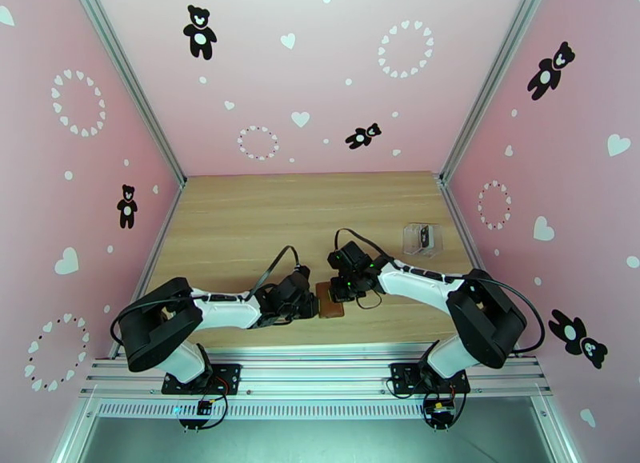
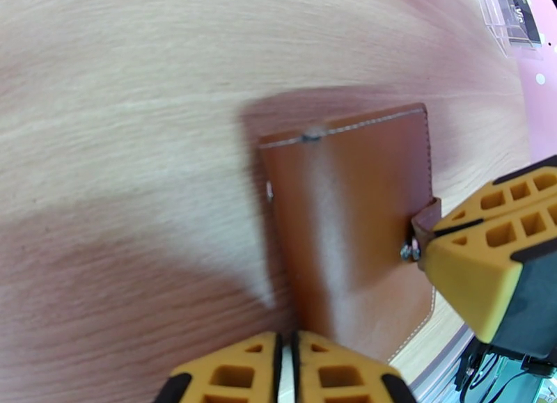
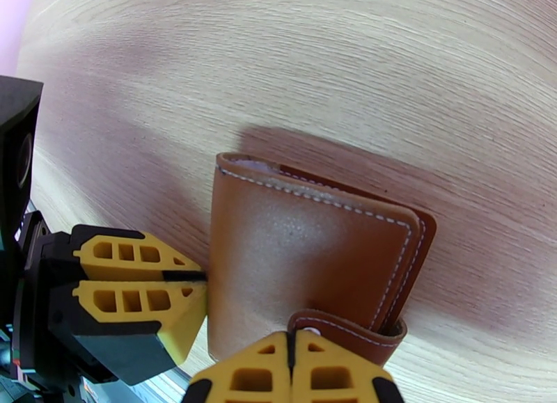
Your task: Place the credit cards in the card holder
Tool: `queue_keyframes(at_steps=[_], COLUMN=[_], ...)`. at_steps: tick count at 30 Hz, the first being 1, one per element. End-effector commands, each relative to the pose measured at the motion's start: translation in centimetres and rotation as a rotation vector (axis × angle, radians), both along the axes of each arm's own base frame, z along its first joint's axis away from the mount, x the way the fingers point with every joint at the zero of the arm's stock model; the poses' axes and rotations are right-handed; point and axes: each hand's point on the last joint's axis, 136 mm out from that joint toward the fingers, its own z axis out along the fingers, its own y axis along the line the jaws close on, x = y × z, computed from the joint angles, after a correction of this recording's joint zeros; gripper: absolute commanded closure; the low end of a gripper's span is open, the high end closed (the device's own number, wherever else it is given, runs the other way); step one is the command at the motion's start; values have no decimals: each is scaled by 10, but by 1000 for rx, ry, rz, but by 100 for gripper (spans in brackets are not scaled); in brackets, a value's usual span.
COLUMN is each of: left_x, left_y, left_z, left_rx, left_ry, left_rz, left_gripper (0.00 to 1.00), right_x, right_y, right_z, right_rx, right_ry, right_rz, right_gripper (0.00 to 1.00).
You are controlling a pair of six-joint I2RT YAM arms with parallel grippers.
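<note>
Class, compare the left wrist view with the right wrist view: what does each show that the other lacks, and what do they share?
Left wrist view: a clear box holding a dark card, and the right gripper seen from outside, pinching the snap tab. Right wrist view: the left gripper seen from outside, its shut fingertips against the card holder edge. Shared: the closed brown card holder lying on the wooden table, a gripper at each side.

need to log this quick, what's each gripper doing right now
left gripper: closed at the card holder edge, hold unclear
right gripper: closed on the snap tab
</note>
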Motion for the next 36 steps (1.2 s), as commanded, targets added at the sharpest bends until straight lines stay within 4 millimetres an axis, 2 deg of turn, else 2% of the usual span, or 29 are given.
queue_keyframes(at_steps=[1,6,20,36], left_x=[-3,-4,-4,-5], left_y=[8,8,7,7], left_z=[-18,-18,-17,-17], left_rx=[60,54,50,48], left_ry=[27,26,28,27], left_rz=[7,4,3,-4], left_gripper=[86,86,87,86], right_x=[1,1,-8,-10], right_y=[-1,1,-1,1], right_z=[8,8,-9,-14], right_rx=[25,33,-21,-85], right_ry=[-9,1,53,65], right_rz=[-14,-10,19,37], right_gripper=[100,100,100,100])
